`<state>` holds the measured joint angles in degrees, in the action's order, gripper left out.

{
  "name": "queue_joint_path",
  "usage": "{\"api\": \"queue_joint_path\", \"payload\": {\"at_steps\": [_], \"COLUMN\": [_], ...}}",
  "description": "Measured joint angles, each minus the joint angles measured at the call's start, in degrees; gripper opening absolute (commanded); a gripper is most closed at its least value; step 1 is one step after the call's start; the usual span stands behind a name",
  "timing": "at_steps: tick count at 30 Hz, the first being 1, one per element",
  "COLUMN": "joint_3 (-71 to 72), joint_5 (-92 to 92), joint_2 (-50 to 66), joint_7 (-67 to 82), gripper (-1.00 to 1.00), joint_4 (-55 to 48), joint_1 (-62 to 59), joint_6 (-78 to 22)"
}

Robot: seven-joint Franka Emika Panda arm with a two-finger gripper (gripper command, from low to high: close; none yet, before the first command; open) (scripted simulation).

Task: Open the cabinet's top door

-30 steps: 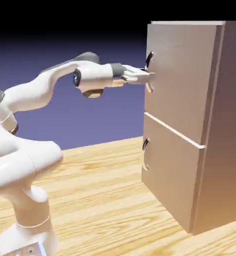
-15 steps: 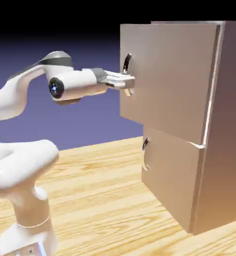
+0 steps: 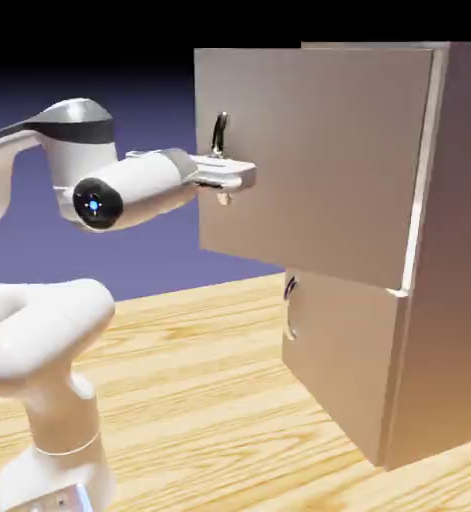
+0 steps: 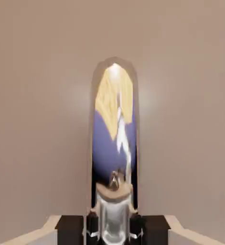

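The cabinet (image 3: 449,250) is a tall grey-brown box at the exterior view's right. Its top door (image 3: 319,160) stands swung out to the left, well off the cabinet's front. A curved metal handle (image 3: 219,135) sits near the door's left edge. My gripper (image 3: 231,178) is shut on that handle, with the white arm reaching in from the left. In the hand view the shiny handle (image 4: 115,143) fills the middle against the door panel (image 4: 37,119), and my gripper (image 4: 113,229) clamps its lower end.
The lower door (image 3: 339,350) is closed, with its own small handle (image 3: 290,300) on its left edge. The wooden table (image 3: 199,400) lies beneath. My arm's base (image 3: 54,440) stands at the lower left.
The top door has swung steadily outward to the left, from nearly closed to clearly open. My gripper moved left with the handle, still shut on it.
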<state>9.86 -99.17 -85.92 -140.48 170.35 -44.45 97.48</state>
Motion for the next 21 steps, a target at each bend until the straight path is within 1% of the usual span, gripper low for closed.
{"api": "queue_joint_path", "payload": {"at_steps": [5, 9, 15, 21], "joint_3": [-10.38, -18.69, -29.52, -38.86], "joint_5": [9.67, 17.97, 28.99, 37.42], "joint_2": [6.56, 13.97, 26.43, 38.89], "joint_7": [4.59, 8.86, 15.07, 20.7], "gripper": [-1.0, -1.0, -1.0, -1.0], "joint_4": [-1.87, -5.2, -12.77, -22.54], "joint_1": [-0.33, 0.46, 4.21, 10.42], "joint_6": [-7.78, -14.42, -24.03, -33.68]}}
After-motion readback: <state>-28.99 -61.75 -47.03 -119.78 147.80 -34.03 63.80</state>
